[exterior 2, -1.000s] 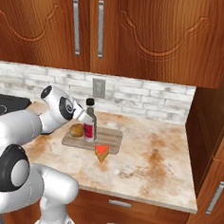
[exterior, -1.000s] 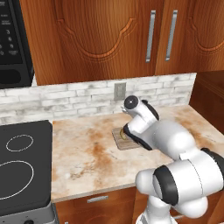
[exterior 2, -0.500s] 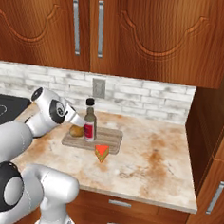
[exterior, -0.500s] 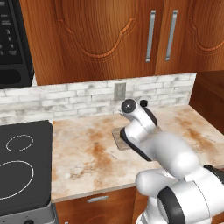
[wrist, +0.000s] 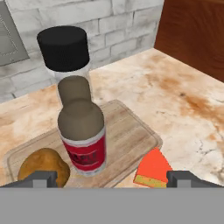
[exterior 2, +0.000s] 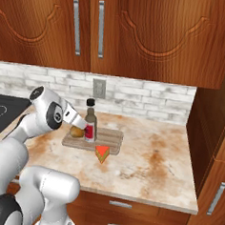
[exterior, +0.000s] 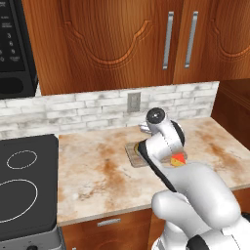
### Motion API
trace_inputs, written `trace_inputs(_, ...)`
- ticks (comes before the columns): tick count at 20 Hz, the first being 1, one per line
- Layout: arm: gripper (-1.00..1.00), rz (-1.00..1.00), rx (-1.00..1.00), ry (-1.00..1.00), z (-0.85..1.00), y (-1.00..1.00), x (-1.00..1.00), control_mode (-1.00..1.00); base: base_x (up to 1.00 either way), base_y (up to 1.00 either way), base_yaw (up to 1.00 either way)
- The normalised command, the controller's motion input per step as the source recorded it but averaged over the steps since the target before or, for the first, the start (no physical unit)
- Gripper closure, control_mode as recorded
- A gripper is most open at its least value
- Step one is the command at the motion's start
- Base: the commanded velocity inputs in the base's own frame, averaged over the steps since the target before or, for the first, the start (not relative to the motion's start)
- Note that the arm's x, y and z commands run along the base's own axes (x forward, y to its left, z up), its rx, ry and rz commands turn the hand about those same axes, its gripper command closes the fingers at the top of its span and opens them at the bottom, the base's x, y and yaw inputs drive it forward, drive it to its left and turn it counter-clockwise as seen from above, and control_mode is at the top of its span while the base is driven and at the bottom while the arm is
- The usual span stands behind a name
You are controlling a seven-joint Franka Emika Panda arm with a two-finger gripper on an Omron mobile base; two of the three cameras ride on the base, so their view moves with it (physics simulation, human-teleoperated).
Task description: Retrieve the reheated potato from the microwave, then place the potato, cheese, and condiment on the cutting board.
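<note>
In the hand view my gripper (wrist: 111,180) is open, its tips wide apart and empty, just short of the cutting board (wrist: 127,131). The condiment (wrist: 82,135), with a black cap and red label, stands upright on the board. To its left lies the potato (wrist: 43,168), also on the board. The cheese (wrist: 153,170) sits at the board's near corner; whether it rests on the board I cannot tell. From the right base view, my gripper (exterior 2: 82,126) is right beside the condiment (exterior 2: 89,130) and potato (exterior 2: 76,131), with the cheese (exterior 2: 101,153) in front. The microwave (exterior: 14,49) hangs at the far left.
A black stovetop (exterior: 24,185) is on the counter's left. A wooden side panel (exterior 2: 210,141) closes the right end, and wall cabinets (exterior 2: 116,28) hang above.
My arm has folded, its elbow swinging toward the cameras, while the hand stays near the board. The gripper stays open. Potato, condiment and cheese have not moved.
</note>
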Motion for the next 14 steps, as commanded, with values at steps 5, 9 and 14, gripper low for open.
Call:
trace_inputs(5, -1.00, 0.15, 0.00, 0.12, 0.20, -0.32, -0.24, -1.00, 0.00, 0.00, 0.00)
trace_inputs(9, -1.00, 0.10, 0.00, 0.13, 0.18, -0.36, -0.25, -1.00, 0.00, 0.00, 0.00)
trace_inputs(14, -1.00, 0.06, 0.00, 0.15, 0.07, -0.32, -0.22, -1.00, 0.00, 0.00, 0.00)
